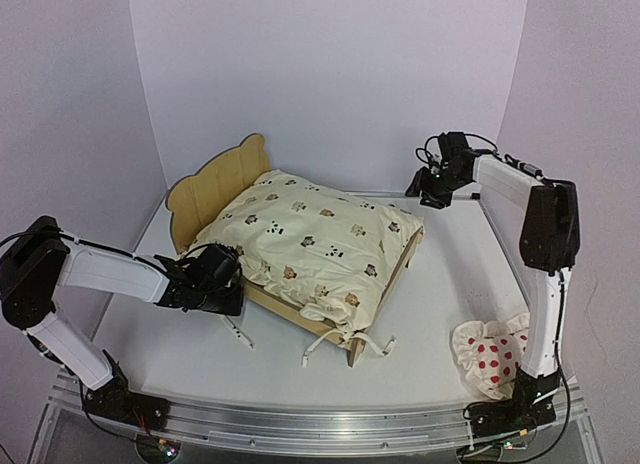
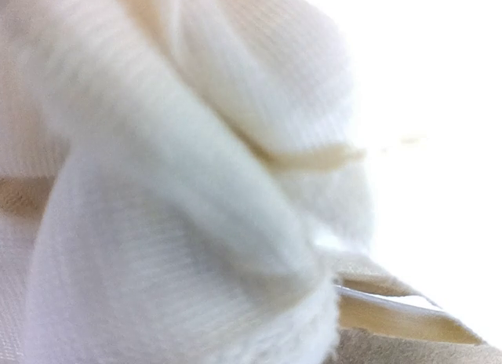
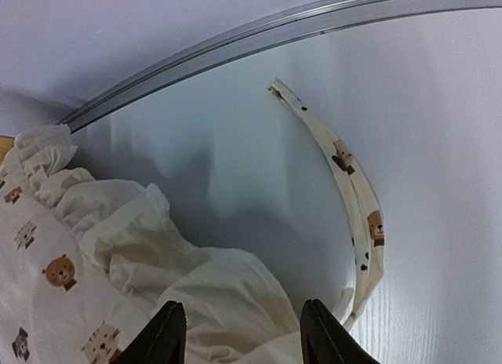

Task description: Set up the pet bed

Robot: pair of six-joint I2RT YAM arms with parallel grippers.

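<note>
Pet bed (image 1: 220, 184) sits slantwise mid-desk (image 1: 200, 384), scalloped headboard at the rear left, foot end toward the near right. We see a cream animal-print cover (image 1: 310, 239) draped over most of it, ruffled edge hanging past the foot corner, thin ties trailing onto the desk there.

Left claw (image 1: 232, 279) is low against the bed's near-left side, right at the cover's edge. Its wrist view is filled with blurred cream fabric (image 2: 196, 183) and the fingers are hidden, so we cannot tell if it pinches anything.

Right claw (image 1: 430, 196) hangs beyond the bed's far-right corner. In its wrist view the claw (image 3: 243, 336) is spread, dark fingertips (image 3: 169, 333) apart above the cover's ruffle (image 3: 118, 246), nothing between them that we can call gripped. A bear-print tie strap (image 3: 353, 199) lies curved on the desk beside it.

White red-dotted pillow (image 1: 490, 356) lies crumpled at the near right, by the right arm's base, well apart from the bed.
</note>
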